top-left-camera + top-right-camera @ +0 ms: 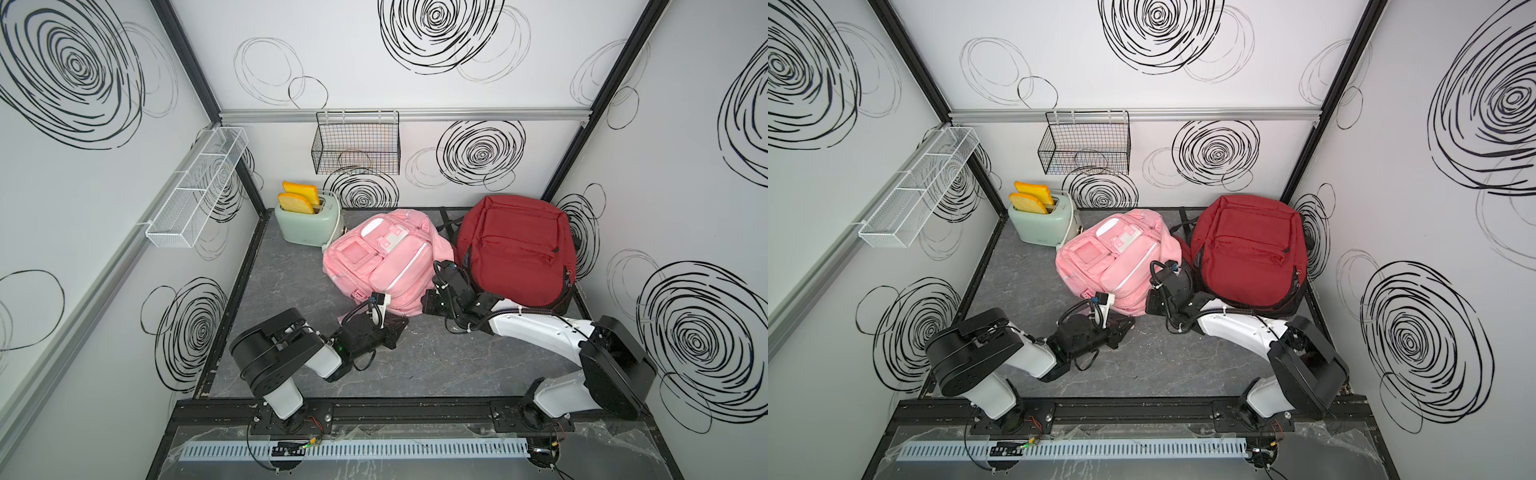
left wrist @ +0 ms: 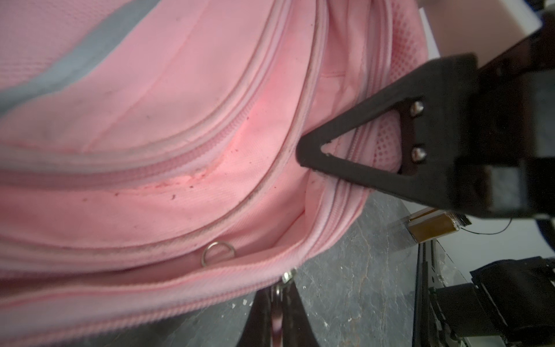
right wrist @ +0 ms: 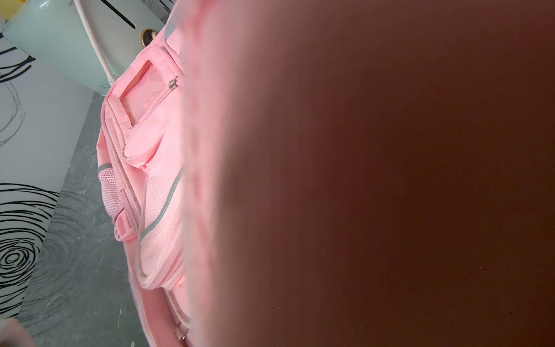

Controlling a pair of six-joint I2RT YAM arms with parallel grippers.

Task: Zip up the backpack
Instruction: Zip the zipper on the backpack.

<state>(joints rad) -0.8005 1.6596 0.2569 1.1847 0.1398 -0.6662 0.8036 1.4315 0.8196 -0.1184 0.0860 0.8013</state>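
The pink backpack lies at the middle of the desk's back edge, between the toaster in the back left corner and the red backpack in the back right. At its near edge the left gripper is pinched tight on a metal zipper pull. The right gripper presses into its near right corner, and those jaws are closed to a narrow gap.
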